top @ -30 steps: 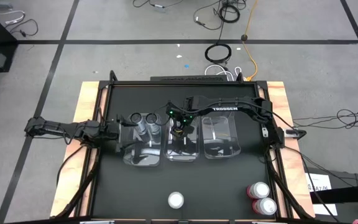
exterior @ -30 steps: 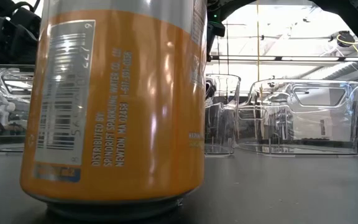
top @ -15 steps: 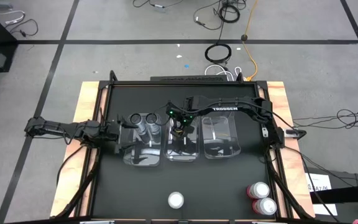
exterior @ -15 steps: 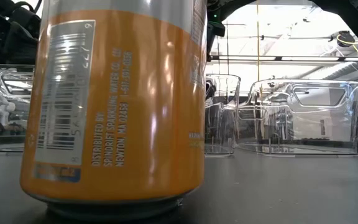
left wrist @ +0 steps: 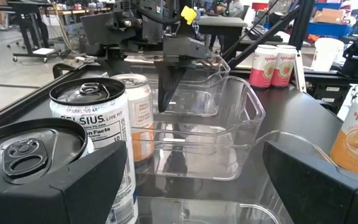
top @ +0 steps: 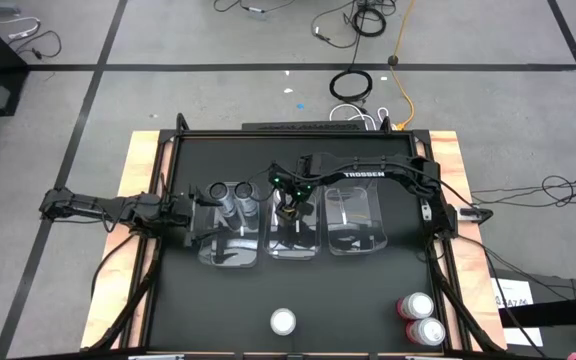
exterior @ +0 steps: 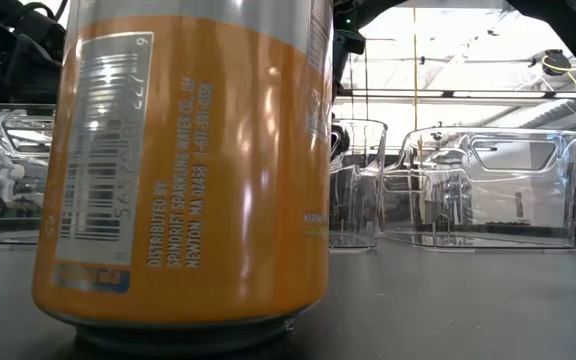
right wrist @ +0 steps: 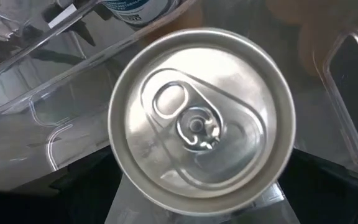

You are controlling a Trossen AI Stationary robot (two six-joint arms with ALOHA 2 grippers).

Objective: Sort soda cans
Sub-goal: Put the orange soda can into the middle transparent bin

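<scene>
Release step, by the look of it: right tool (top: 288, 203) sits over the middle bin (top: 293, 245), straight above an orange can (right wrist: 201, 118) standing in it, fingers spread wide and flanking the can, not pinching. Left tool (top: 200, 208) waits at the left bin (top: 230, 250), fingers wide too, nothing held, two grey cans (top: 230, 192) right in front. Second orange can (top: 283, 321) stands alone near the desk's (top: 368, 300) front edge; two pink cans (top: 420, 318) at the front right corner. Next, I'd say: lift clear, swing out for that lone orange can, drop it beside its twin.
</scene>
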